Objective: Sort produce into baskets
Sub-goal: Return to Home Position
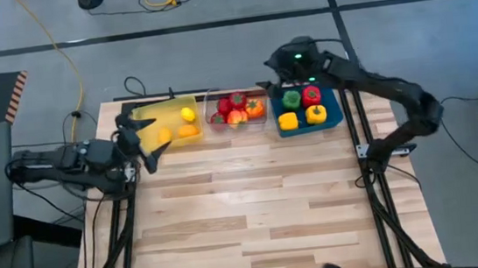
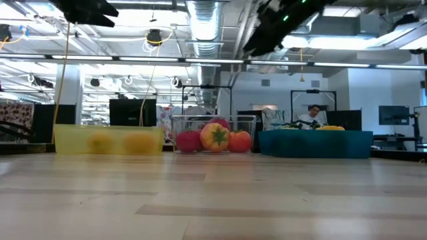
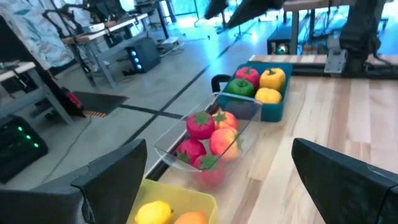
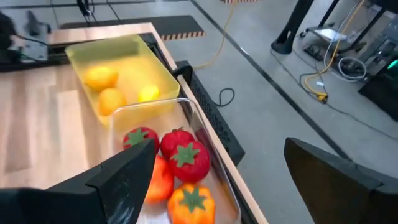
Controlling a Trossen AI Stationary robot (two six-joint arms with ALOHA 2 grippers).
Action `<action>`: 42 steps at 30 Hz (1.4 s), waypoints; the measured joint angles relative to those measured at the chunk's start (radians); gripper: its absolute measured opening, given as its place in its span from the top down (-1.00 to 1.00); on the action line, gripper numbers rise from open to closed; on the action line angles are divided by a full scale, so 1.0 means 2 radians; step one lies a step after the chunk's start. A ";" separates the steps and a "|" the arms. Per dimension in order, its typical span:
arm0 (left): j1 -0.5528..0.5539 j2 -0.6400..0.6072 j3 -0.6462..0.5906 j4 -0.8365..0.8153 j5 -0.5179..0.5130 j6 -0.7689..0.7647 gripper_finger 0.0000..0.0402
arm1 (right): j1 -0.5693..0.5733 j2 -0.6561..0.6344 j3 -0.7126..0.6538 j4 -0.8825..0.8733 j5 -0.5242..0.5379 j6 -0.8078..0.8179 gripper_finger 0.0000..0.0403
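With produce (image 1: 237,109) all inside the clear bin (image 1: 211,97) and its neighbours, likely only retreat left: right gripper (image 1: 272,71) splayed empty above its corner nearest the blue bin (image 1: 335,111), left gripper (image 1: 141,142) splayed empty beside the yellow bin (image 1: 162,113).

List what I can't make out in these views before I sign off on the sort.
- Low view: the blue bin has an opaque wall that hides its peppers; only the tops show.
- Low view: the orange fruits in the yellow bin are a blur through its wall.
- High view: the left gripper covers part of the yellow bin.
- High view: the produce in the clear bin overlaps, so the count is uncertain.
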 joint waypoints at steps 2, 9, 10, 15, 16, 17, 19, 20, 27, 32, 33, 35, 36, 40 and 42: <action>0.000 -0.014 0.000 -0.015 0.000 -0.014 -0.93 | 0.000 -0.034 0.000 -0.032 -0.001 -0.007 -0.90; 0.000 -0.065 -0.080 0.003 0.003 -0.047 -0.93 | 0.005 -0.129 -0.013 -0.135 -0.053 -0.025 -0.89; 0.000 -0.074 -0.096 0.015 0.003 -0.047 -0.93 | 0.005 -0.144 -0.025 -0.139 -0.067 -0.025 -0.89; 0.000 -0.117 -0.165 0.083 0.004 -0.042 -0.93 | 0.005 -0.225 -0.122 -0.115 -0.093 0.001 -0.89; 0.000 -0.126 -0.177 0.093 0.007 -0.041 -0.93 | 0.005 -0.241 -0.144 -0.109 -0.093 0.008 -0.89; 0.000 -0.136 -0.186 0.097 0.015 -0.041 -0.93 | 0.004 -0.257 -0.168 -0.099 -0.093 0.016 -0.89; 0.000 -0.155 -0.202 0.100 0.031 -0.041 -0.93 | 0.002 -0.290 -0.213 -0.078 -0.093 0.032 -0.89; 0.000 -0.164 -0.210 0.102 0.036 -0.044 -0.93 | 0.002 -0.305 -0.234 -0.065 -0.093 0.040 -0.89; 0.000 -0.235 -0.262 0.134 0.044 -0.029 -0.93 | 0.002 -0.395 -0.358 0.021 -0.094 0.078 -0.89; 0.000 -0.257 -0.291 0.173 0.049 0.006 -0.93 | 0.002 -0.445 -0.426 0.056 -0.098 0.103 -0.89; 0.000 -0.256 -0.295 0.177 0.052 0.008 -0.93 | 0.002 -0.452 -0.437 0.061 -0.098 0.106 -0.89; 0.000 -0.255 -0.298 0.179 0.060 0.007 -0.93 | 0.002 -0.467 -0.457 0.070 -0.105 0.106 -0.89; 0.000 -0.256 -0.300 0.180 0.064 0.004 -0.93 | 0.001 -0.473 -0.465 0.073 -0.107 0.106 -0.89; 0.000 -0.257 -0.306 0.181 0.071 0.008 -0.93 | -0.004 -0.497 -0.498 0.092 -0.130 0.111 -0.89; 0.000 -0.257 -0.313 0.184 0.069 0.005 -0.93 | -0.008 -0.510 -0.514 0.097 -0.138 0.124 -0.89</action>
